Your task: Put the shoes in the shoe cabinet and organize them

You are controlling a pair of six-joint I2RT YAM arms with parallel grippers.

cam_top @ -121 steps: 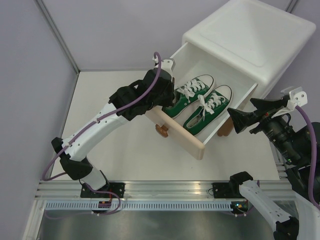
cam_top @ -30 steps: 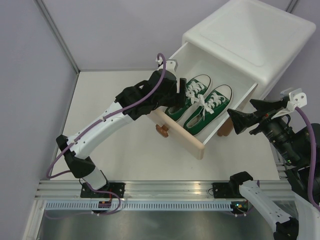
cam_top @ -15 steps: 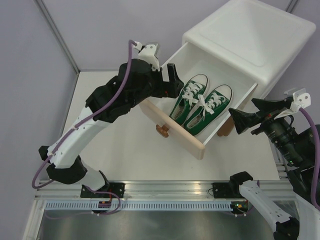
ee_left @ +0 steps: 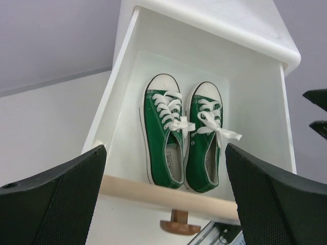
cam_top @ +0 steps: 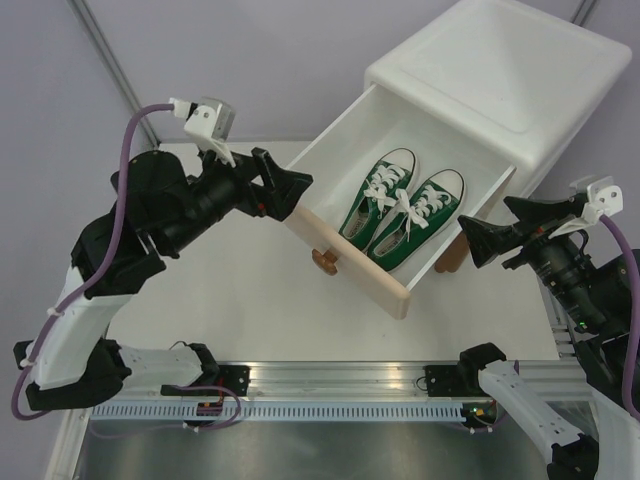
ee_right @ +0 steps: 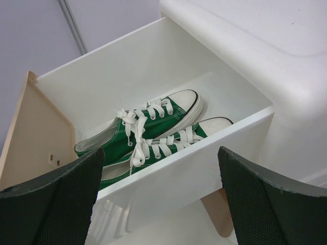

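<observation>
Both green shoes (cam_top: 400, 215) lie side by side in the open white drawer (cam_top: 345, 262), centre frame. Left fingers (cam_top: 288, 180) spread wide, holding nothing, just left of it. Right fingers (cam_top: 482, 240) the same, at its right.

overhead, two wrists, all toward drawer (cam_top: 395, 130)

My 2 arms, left arm (cam_top: 75, 320) and right arm (cam_top: 520, 388), have white shells and black joints. 1 purple cable (cam_top: 125, 145) runs along each. Each wrist carries a white camera bracket (cam_top: 205, 118). My 4 fingers (ee_left: 56, 199) are black wedges with cross-hatched faces.
</observation>
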